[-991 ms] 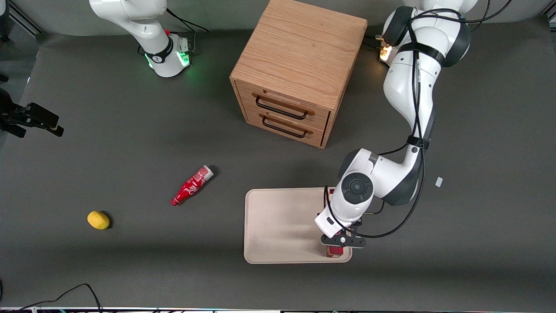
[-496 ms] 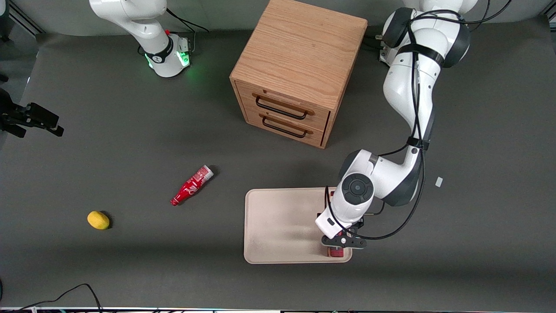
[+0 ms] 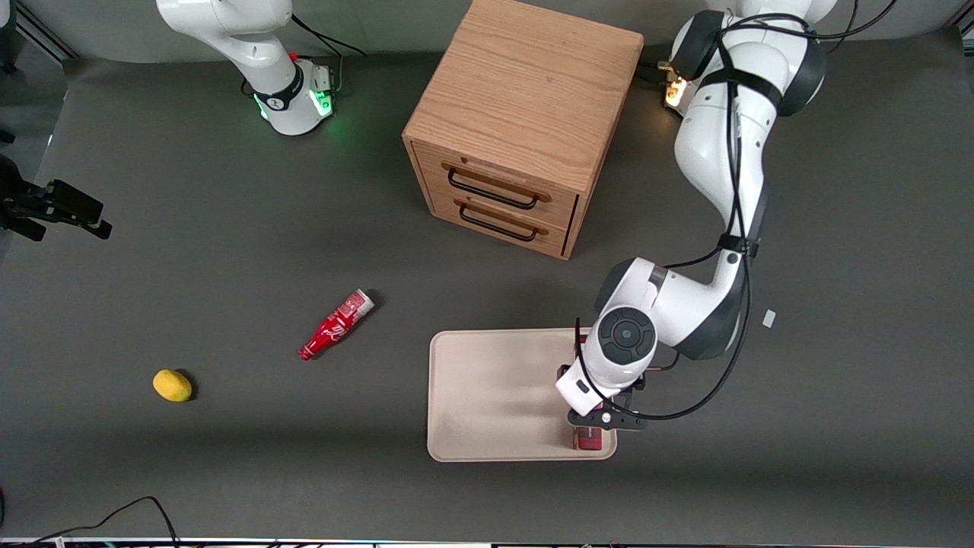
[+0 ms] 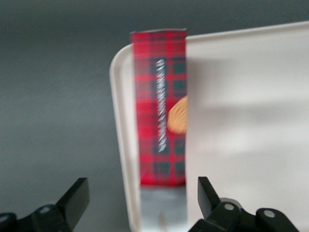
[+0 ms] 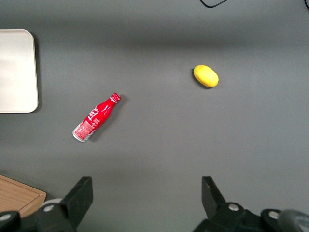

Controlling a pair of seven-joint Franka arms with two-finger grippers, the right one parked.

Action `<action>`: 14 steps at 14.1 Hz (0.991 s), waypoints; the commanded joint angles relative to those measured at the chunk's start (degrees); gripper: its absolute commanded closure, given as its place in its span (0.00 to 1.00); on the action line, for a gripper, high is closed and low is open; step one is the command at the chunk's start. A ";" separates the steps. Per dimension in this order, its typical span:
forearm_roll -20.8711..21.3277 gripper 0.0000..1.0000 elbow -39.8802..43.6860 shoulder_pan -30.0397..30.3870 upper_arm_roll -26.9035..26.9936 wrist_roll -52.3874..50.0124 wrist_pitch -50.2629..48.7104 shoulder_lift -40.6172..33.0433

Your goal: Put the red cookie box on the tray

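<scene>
Front: slim plaid cardboard red cookie box (image 3: 588, 439) lies on smooth beige tray (image 3: 487, 396), along rim at working arm's end, mostly hidden under gripper (image 3: 605, 420). Arm shifted slightly since 0.5 s ago.
Left wrist: box (image 4: 159, 106) flat inside rounded tray corner (image 4: 121, 121); fingers (image 4: 75, 200) spread wide, clear of box.

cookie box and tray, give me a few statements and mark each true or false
1. The red cookie box lies on the tray along one edge. True.
2. The gripper is shut on the box. False: its fingers are open, above the box and not touching it.
3. The soda bottle lies on the tray. False: it lies on the table, toward the parked arm's end.
4. Both drawers of the wooden cabinet are closed. True.
</scene>
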 commanded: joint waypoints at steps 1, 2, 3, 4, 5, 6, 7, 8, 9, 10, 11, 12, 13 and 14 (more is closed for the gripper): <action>-0.46 0.00 -0.95 1.69 0.13 4.63 -9.79 -7.50; -2.56 0.00 -1.21 3.45 0.22 6.56 -11.38 -9.26; -5.02 0.00 -2.35 5.20 0.48 8.93 -12.09 -12.41; -5.74 0.00 -6.80 6.61 0.48 11.91 -12.27 -16.27; -5.57 0.00 -13.11 7.76 0.57 13.77 -10.88 -20.83; -5.40 0.00 -18.82 9.34 0.57 15.44 -8.96 -25.06; -5.22 0.00 -25.06 10.48 0.74 17.63 -6.85 -29.62; -5.05 0.00 -30.78 10.93 2.49 19.83 -4.74 -33.76; -5.04 0.00 -36.23 10.93 4.68 22.55 -2.63 -37.71; -5.04 0.00 -41.50 11.02 6.44 25.19 -0.69 -41.84; -5.04 0.00 -45.91 11.02 8.55 26.78 0.37 -45.63; -5.04 0.00 -49.35 11.02 10.05 27.58 0.82 -48.80; -5.04 0.00 -51.64 11.02 11.63 27.76 0.65 -51.70; -5.04 0.00 -53.14 10.94 13.04 27.76 0.04 -53.99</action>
